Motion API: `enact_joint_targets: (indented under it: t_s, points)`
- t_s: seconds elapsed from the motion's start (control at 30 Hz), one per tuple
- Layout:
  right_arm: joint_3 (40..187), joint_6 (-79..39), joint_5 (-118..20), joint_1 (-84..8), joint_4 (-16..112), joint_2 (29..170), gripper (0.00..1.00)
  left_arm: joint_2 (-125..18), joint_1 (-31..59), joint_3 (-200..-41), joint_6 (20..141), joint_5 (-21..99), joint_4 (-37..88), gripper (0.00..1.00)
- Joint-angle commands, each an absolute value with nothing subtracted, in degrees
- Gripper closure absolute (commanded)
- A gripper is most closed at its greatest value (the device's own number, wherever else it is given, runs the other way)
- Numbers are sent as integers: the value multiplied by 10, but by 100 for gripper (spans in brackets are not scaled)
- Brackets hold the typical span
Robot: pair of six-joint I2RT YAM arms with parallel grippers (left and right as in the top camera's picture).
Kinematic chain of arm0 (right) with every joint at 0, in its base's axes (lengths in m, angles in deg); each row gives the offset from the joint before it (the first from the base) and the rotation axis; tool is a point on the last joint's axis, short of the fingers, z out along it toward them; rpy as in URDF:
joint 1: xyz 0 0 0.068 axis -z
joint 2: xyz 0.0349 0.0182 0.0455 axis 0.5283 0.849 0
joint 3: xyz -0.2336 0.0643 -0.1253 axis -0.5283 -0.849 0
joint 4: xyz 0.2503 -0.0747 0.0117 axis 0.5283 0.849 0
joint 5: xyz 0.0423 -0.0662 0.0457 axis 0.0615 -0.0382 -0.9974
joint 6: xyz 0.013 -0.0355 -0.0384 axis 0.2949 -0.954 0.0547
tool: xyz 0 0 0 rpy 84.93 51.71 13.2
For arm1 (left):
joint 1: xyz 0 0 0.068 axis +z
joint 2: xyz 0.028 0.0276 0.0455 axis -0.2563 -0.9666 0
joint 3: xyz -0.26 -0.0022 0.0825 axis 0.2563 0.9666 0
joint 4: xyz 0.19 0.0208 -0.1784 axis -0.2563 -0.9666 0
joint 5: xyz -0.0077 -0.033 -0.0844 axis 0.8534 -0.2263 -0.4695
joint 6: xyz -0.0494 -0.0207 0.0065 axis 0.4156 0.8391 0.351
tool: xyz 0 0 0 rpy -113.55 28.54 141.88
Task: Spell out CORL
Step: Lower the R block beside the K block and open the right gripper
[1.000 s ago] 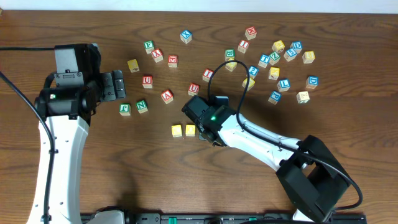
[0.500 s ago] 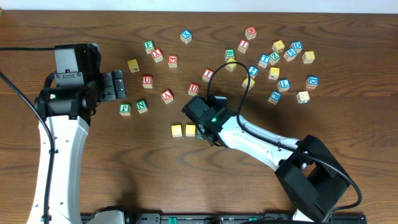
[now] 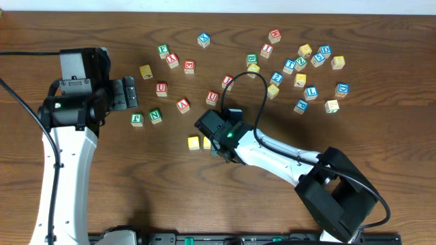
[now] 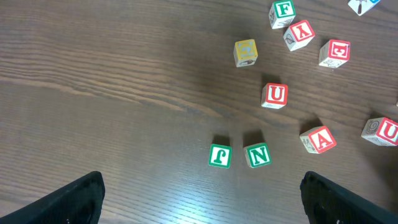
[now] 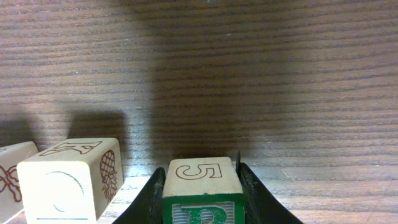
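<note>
Green R cube (image 5: 198, 172) pinched in right gripper (image 5: 200, 194), just beside a yellow cube (image 3: 206, 142) on the bench (image 3: 381, 136). Left gripper (image 3: 129, 93) spread wide near green N cube (image 4: 257, 155).

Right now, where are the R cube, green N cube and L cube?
R cube (image 5: 202, 185): right wrist view, top face.
green N cube (image 4: 257, 155): left wrist view, lettered face.
L cube (image 3: 311, 91): overhead view, top face.

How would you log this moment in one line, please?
left tool: open, empty | right tool: shut on R block | R block: beside yellow blocks
</note>
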State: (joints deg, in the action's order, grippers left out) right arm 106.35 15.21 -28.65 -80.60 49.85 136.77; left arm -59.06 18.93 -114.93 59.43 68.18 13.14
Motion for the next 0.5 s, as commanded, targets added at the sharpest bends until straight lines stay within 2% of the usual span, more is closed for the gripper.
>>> enact_joint_targets:
  t_s: [0.0, 0.47]
  points:
    - [1060, 154, -277, -807, 497, 1374, 99, -594, 191, -1152, 591, 679, 132, 1]
    - [1060, 141, -257, -806, 472, 1382, 98, -594, 191, -1152, 591, 678, 132, 1]
